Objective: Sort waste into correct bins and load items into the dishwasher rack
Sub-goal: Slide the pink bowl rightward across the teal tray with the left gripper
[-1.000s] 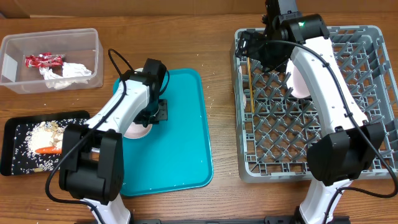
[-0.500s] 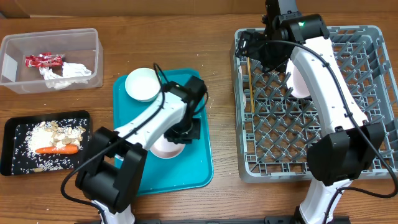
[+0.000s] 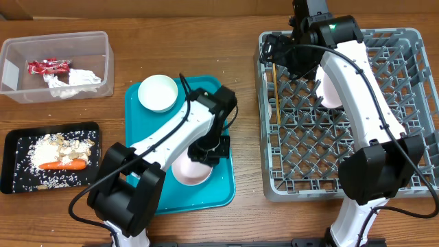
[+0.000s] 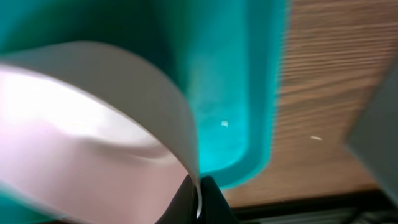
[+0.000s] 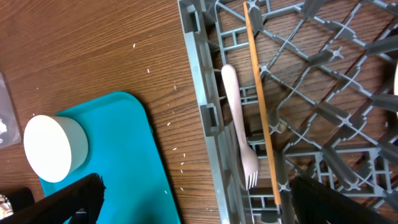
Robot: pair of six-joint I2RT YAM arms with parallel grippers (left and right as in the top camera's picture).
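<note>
My left gripper (image 3: 208, 149) is shut on the rim of a pale pink bowl (image 3: 190, 171) over the near right part of the teal tray (image 3: 154, 185). The left wrist view shows its fingers (image 4: 199, 198) pinching the bowl's wall (image 4: 93, 124). A white bowl (image 3: 158, 93) sits at the tray's far left and also shows in the right wrist view (image 5: 55, 147). My right gripper (image 3: 280, 53) is open and empty over the far left corner of the grey dishwasher rack (image 3: 405, 180). A white fork (image 5: 240, 127) and a wooden chopstick (image 5: 260, 106) lie in that corner.
A clear tub (image 3: 96, 40) at the far left holds a red wrapper (image 3: 48, 66) and a crumpled napkin (image 3: 74, 81). A black tray (image 3: 15, 143) at the near left holds rice, scraps and a carrot piece (image 3: 63, 165). Rice grains lie on the wood between tray and rack.
My left gripper has carried the pink bowl from the tray's left side to its near right, uncovering the white bowl. The right arm has not moved.
</note>
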